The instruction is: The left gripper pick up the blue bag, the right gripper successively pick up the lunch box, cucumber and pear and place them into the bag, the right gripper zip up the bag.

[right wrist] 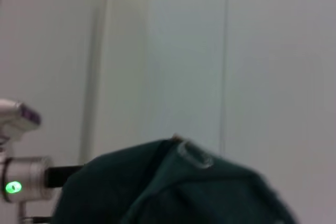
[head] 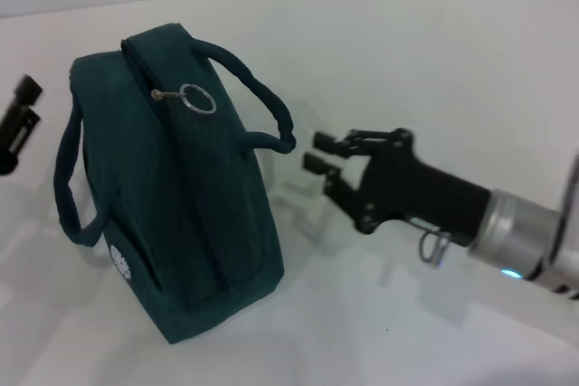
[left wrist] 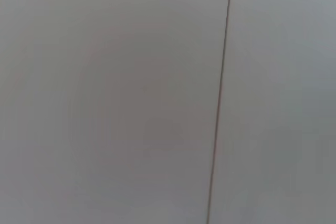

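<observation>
The blue bag [head: 172, 205] stands upright on the white table, both handles hanging loose. Its top zipper looks closed, with the metal ring pull [head: 197, 98] lying on top. My right gripper [head: 318, 152] hovers just right of the bag, beside the near handle. It is open, holds nothing and touches nothing. My left gripper [head: 18, 119] shows only partly at the far left edge, clear of the bag. The right wrist view shows the bag's top [right wrist: 173, 192] and ring pull [right wrist: 194, 156]. Lunch box, cucumber and pear are out of view.
The white table [head: 434, 61] spreads around the bag, with a pale wall behind. A silver arm segment with a green light [right wrist: 21, 182] appears beyond the bag in the right wrist view. In the left wrist view there is just a grey wall with a thin dark seam [left wrist: 220, 98].
</observation>
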Available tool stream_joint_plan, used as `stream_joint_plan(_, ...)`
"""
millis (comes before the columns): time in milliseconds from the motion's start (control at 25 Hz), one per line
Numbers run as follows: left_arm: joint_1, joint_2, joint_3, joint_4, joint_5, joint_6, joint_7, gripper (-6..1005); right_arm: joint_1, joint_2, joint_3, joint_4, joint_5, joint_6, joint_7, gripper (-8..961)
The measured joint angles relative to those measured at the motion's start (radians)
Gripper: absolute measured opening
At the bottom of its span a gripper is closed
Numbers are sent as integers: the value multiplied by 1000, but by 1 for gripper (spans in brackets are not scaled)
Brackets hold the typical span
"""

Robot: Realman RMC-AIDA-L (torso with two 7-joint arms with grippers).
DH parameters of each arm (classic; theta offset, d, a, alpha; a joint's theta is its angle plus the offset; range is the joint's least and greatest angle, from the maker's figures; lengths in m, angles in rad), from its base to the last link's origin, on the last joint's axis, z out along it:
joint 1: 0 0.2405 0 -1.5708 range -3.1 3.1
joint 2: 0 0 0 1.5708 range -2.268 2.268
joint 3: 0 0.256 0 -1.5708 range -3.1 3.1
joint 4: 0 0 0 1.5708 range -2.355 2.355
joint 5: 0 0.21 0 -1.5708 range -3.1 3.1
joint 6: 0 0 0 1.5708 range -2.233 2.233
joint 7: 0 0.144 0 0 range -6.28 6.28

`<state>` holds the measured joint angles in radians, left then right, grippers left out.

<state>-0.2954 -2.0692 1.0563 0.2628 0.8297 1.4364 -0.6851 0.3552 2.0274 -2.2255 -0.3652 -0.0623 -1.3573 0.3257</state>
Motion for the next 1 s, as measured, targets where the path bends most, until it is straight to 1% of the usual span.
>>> stream_joint_plan(160,-4,1,4,6,73,8,-9,645,56,0,-69,-19,-3,58,51,185)
stream_joint_plan(280,-17,-3,4,6,102,9,-14,646,76,0,-108,-19,-4,66,70,185)
stream_joint_plan(360,-39,-12,4,1,117,3,-7,647,76,0,-122,-28,-4,67,73,185)
stream_joint_plan(520,-65,-14,3,-5,119,-2,-4,648,62,0,-138,-56,-4,60,80,186)
stream_joint_plan(720,-95,-15,3,-9,131,-15,-4,650,59,0,-174,-60,-4,43,96,186)
stream_joint_plan(1000,-97,-19,1,-14,129,-19,-2,652,54,-3,-207,-42,-5,-83,100,187)
